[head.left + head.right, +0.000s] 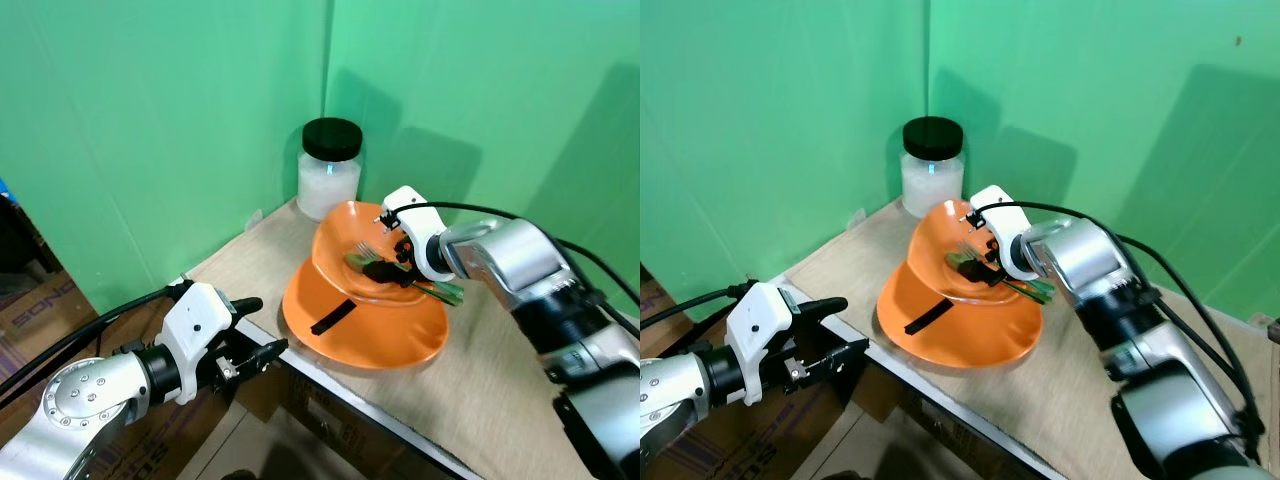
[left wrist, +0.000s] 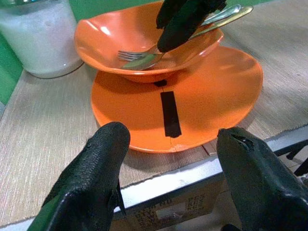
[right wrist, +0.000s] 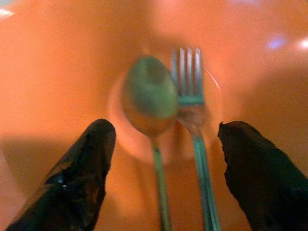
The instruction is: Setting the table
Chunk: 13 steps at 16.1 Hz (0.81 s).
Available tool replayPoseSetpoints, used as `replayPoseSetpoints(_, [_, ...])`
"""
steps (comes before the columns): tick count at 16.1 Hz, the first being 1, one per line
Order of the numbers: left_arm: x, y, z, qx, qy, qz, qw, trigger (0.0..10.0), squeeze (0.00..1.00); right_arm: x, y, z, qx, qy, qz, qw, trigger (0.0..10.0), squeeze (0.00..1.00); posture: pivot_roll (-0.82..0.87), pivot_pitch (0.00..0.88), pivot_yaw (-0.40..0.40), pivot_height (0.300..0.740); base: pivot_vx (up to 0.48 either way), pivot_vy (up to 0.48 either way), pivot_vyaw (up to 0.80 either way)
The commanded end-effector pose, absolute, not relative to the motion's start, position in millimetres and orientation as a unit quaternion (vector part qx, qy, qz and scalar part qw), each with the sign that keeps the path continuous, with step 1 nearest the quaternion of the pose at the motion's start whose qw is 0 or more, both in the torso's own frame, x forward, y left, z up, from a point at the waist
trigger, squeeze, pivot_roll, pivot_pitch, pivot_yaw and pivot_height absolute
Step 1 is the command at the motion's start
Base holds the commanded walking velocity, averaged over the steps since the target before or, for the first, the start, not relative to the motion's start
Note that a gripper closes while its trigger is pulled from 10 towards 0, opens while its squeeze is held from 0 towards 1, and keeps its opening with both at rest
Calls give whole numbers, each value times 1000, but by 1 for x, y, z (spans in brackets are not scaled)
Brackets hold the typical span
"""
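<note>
Step in hand: picking the cutlery out of the bowl (image 1: 372,258), judged from the right end effector's position.
Bowl: orange, tilted, resting on the orange plate (image 1: 400,335); plate flat on the counter (image 1: 500,390) near its front edge.
Fork (image 3: 192,103) and spoon (image 3: 150,98): side by side in the bowl's well, heads away from the wrist, handles over the rim.
Right end effector (image 3: 163,144): inside the bowl, fingers spread wide, one each side of both utensils, holding nothing.
Left end effector (image 2: 168,163): above the counter edge, fingers wide apart, empty, facing the plate.
Jar (image 1: 330,168): behind the bowl, against the green wall.
Technique: lower until fingertips meet the bowl floor; close on the handles, not the heads; lift slowly.
Risk: tilted bowl likely to rock or slide; fork and spoon likely to separate under a loose grip.
</note>
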<state>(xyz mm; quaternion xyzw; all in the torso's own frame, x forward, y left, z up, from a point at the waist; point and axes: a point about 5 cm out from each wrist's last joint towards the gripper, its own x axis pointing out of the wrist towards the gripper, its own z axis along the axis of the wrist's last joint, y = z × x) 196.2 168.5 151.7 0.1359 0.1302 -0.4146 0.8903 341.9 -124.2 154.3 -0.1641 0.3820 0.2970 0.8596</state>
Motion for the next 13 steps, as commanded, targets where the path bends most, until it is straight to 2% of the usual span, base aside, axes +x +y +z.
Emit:
replayPoseSetpoints(1, [197, 168, 150, 136, 135, -421, 886, 10000, 0, 348, -129, 157, -164, 376, 277, 869, 4549, 0, -4, 0, -38, 740, 0, 0, 0])
replayPoseSetpoints(2, [197, 168, 150, 135, 135, -422, 886, 10000, 0, 349, -130, 156, -162, 376, 275, 870, 4627, 0, -5, 0, -38, 740, 0, 0, 0])
replayPoseSetpoints(4, [197, 166, 148, 134, 136, -425, 885, 10000, 0, 352, -132, 154, -153, 379, 267, 873, 6314, 0, -4, 0, -40, 740, 0, 0, 0])
replayPoseSetpoints(6, [195, 166, 148, 131, 137, -428, 884, 10000, 0, 358, -133, 152, -137, 377, 253, 880, 6353, 0, 1, 0, -46, 740, 0, 0, 0])
replayPoseSetpoints(9, [193, 166, 147, 128, 140, -430, 883, 10000, 0, 361, -130, 154, -123, 374, 258, 882, 5569, 0, 3, 0, -49, 740, 0, 0, 0])
replayPoseSetpoints(10, [193, 165, 147, 128, 141, -431, 882, 10000, 0, 363, -131, 154, -122, 372, 255, 884, 5098, 0, 2, 0, -49, 740, 0, 0, 0])
replayPoseSetpoints(11, [193, 164, 146, 127, 141, -431, 882, 10000, 0, 365, -133, 153, -125, 372, 247, 886, 4157, 0, 2, 0, -49, 740, 0, 0, 0])
replayPoseSetpoints(12, [193, 164, 146, 127, 141, -432, 882, 10000, 0, 365, -134, 153, -126, 372, 246, 886, 4157, 0, 2, 0, -49, 740, 0, 0, 0])
replayPoseSetpoints(13, [193, 164, 146, 127, 140, -432, 882, 10000, 0, 366, -134, 152, -132, 374, 246, 885, 3529, 0, 2, 0, -49, 740, 0, 0, 0])
